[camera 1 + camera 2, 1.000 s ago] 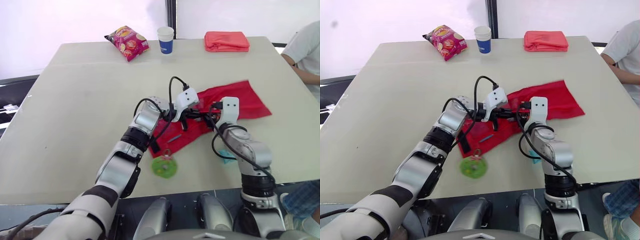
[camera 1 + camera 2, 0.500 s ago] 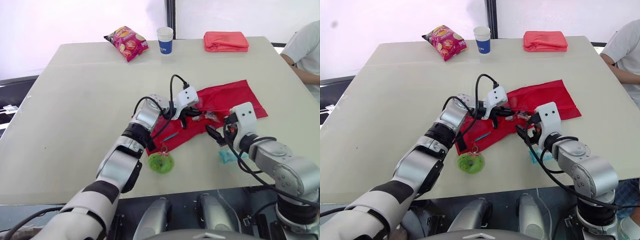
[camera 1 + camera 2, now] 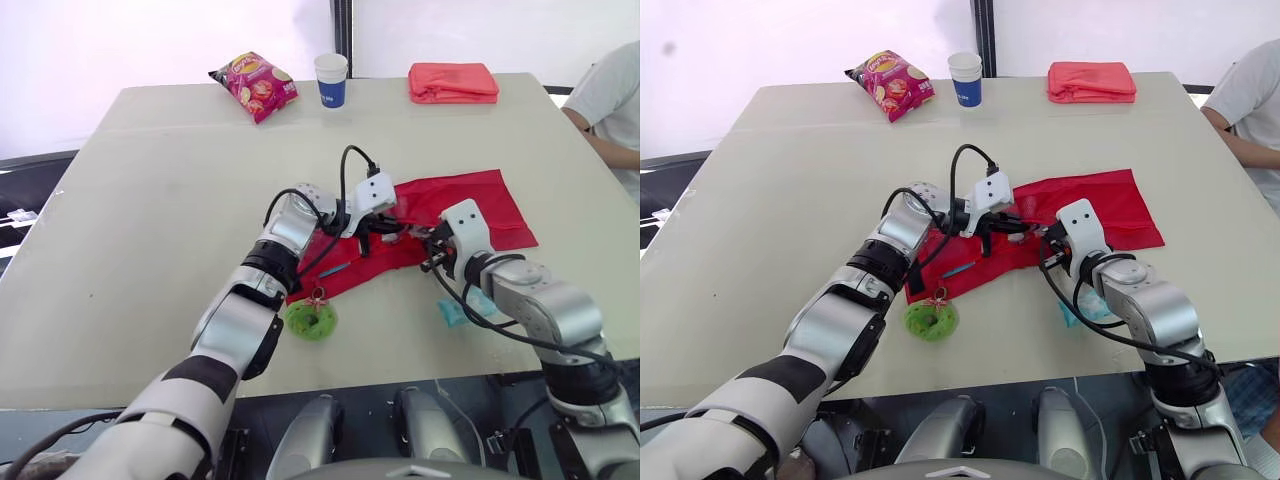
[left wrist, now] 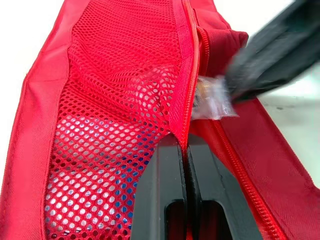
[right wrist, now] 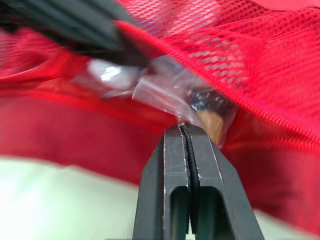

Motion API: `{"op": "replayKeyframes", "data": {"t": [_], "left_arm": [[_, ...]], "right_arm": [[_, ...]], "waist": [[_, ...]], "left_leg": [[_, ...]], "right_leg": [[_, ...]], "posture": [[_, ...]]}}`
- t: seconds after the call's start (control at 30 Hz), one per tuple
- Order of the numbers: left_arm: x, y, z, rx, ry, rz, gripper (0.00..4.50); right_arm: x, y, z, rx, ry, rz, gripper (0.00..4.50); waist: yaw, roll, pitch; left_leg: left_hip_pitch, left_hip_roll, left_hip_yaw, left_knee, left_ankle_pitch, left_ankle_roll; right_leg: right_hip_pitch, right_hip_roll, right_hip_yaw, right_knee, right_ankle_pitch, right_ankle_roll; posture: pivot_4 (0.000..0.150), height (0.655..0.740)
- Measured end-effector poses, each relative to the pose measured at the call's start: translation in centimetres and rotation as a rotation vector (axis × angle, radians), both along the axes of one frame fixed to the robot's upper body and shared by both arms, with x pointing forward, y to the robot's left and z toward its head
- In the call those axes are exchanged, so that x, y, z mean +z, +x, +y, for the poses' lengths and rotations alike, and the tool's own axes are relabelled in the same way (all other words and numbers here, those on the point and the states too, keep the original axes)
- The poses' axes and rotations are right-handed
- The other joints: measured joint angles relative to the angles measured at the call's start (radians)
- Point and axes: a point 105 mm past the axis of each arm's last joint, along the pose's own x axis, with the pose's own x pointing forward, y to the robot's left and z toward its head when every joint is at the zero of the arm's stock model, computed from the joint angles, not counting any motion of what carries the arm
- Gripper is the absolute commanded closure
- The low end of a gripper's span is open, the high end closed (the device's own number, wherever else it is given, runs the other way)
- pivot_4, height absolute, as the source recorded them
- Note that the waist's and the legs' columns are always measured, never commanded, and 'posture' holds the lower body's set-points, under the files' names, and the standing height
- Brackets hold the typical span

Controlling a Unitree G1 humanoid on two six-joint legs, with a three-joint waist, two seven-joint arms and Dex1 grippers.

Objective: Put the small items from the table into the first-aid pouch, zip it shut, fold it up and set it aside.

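Note:
The red first-aid pouch lies open on the table, right of centre. My left gripper is shut on the zipper edge of its mesh pocket and holds that edge up. My right gripper is shut on a clear plastic packet right at the pocket's mouth, beside the left gripper. On the table in front of the pouch lie a green round item with a red tag and a light-blue packet. A small blue item rests on the pouch's near flap.
Along the table's far edge stand a snack bag, a paper cup and a folded red cloth. A person sits at the far right corner. The table's near edge runs close in front of the green item.
My right gripper, open and drawn back toward the near edge half a second ago, has come back to the pocket's mouth and shut on the clear packet. My left gripper keeps its hold.

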Motion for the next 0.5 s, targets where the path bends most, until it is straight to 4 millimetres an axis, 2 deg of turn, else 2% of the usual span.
{"op": "replayKeyframes", "data": {"t": [0.1,0.23,0.5], "left_arm": [[-0.2,-0.5,0.1,-0.027,0.006,-0.007,4.5],[-0.1,-0.8,0.0,-0.04,0.011,-0.017,4.5],[-0.3,-0.8,0.1,-0.042,0.018,-0.011,4.5]], "right_arm": [[0.4,1.8,0.4,0.004,-0.011,-0.045,4.45],[0.6,2.8,0.7,0.014,-0.024,-0.089,4.45],[0.2,3.1,1.0,0.063,-0.011,-0.12,4.45]], "waist": [[-0.002,0.0,0.0],[-0.001,0.0,0.0],[-0.001,0.0,0.0]], "left_leg": [[0.0,0.0,0.0,0.0,0.0,0.0],[0.0,0.0,0.0,0.0,0.0,0.0],[0.0,0.0,0.0,0.0,0.0,0.0]], "right_leg": [[0.0,0.0,0.0,0.0,0.0,0.0],[0.0,0.0,0.0,0.0,0.0,0.0],[0.0,0.0,0.0,0.0,0.0,0.0]], "posture": [[0.15,0.74],[0.15,0.74],[0.15,0.74]]}}
